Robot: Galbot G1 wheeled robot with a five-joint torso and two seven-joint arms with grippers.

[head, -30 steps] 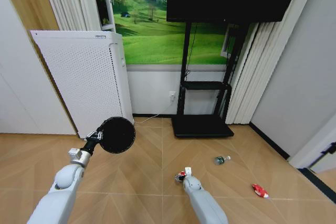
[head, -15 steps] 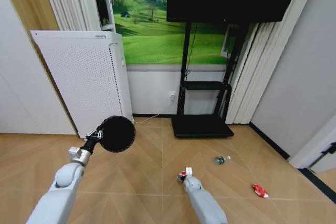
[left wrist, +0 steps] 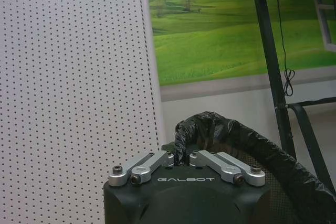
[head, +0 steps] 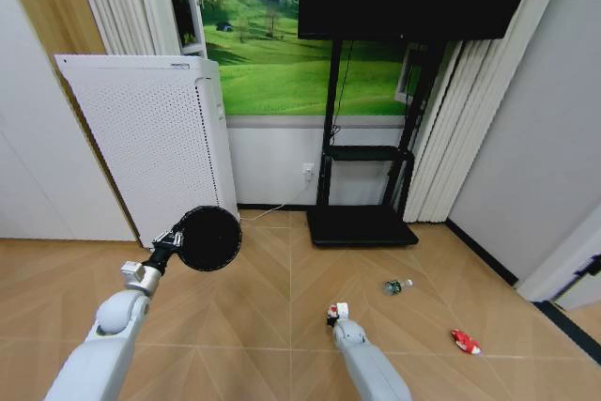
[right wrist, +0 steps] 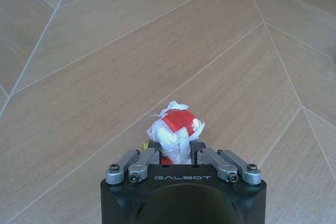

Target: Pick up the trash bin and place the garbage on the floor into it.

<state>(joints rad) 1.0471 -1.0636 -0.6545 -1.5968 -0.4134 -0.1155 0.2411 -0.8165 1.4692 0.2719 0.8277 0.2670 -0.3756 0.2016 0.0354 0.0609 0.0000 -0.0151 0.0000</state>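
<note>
black bin (head: pixel 208 239) held aloft; crumpled red-white wrapper (right wrist: pixel 175 136) gripped; bottle (head: pixel 396 285), seemingly green-labelled, and red packet (head: pixel 464 342) on floor.

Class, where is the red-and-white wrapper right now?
The red-and-white wrapper sits pinched in the right gripper, above the wood floor.

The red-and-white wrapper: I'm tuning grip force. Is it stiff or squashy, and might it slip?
Probably squashy: the red-and-white wrapper looks crumpled between the right gripper fingers. Likely light, since it stands up unsupported. It could slip; only its lower part sits between them.
</note>
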